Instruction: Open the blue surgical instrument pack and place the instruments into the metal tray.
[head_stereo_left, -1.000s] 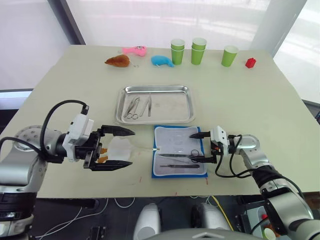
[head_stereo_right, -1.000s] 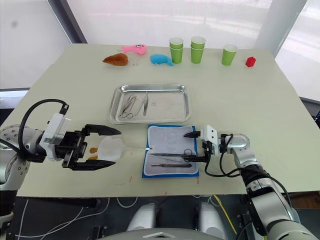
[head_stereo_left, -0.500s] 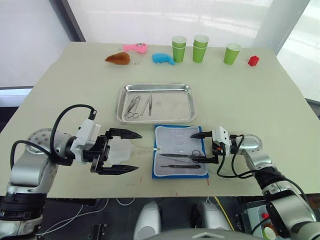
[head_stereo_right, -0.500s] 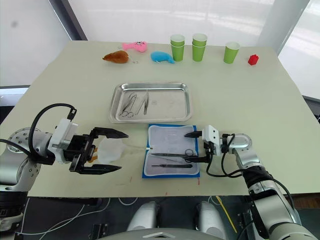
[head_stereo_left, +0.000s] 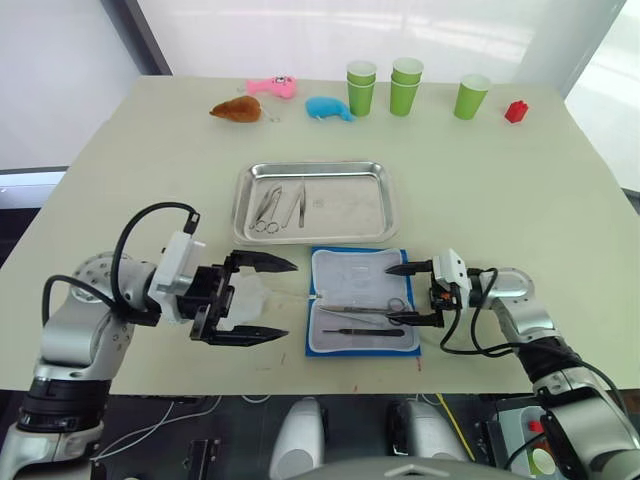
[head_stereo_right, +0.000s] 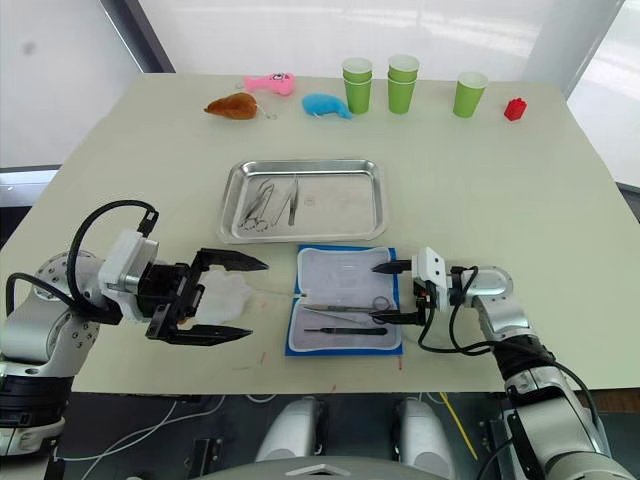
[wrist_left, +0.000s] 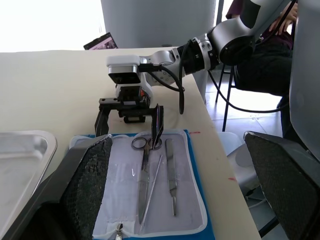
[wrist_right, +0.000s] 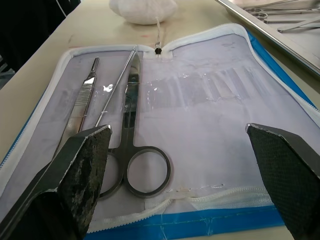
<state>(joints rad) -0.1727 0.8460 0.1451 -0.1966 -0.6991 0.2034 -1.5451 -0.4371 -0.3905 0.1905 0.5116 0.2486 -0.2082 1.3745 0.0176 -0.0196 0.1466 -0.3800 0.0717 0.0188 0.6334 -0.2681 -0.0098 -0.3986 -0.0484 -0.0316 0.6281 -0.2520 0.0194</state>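
Table (head_stereo_left: 520, 210): carries everything; cups and toys line the far edge, well apart from the work
Metal tray (head_stereo_left: 370, 225): mid-table, just beyond the pack; a pair of scissors and tweezers (head_stereo_left: 282, 207) already lie in its left half
Blue surgical instrument pack (head_stereo_left: 362, 315): near the front edge, unzipped and spread flat, pale lining up
Progress: opening looks done and part of the transfer too; three instruments are left in the pack, so roughly midway by my reckoning
Left gripper (head_stereo_left: 262, 301): jaws spread wide and empty, just off the pack's left edge, over a crumpled white wad (head_stereo_left: 243, 300)
Right gripper (head_stereo_left: 409, 294): jaws wide, empty, at the pack's right edge
Instruments left (wrist_right: 131, 125): ring-handled scissors, a thin probe, a flat scalpel handle, side by side along the pack's front half; the scissor rings sit between the right jaws, nearer the front one, untouched
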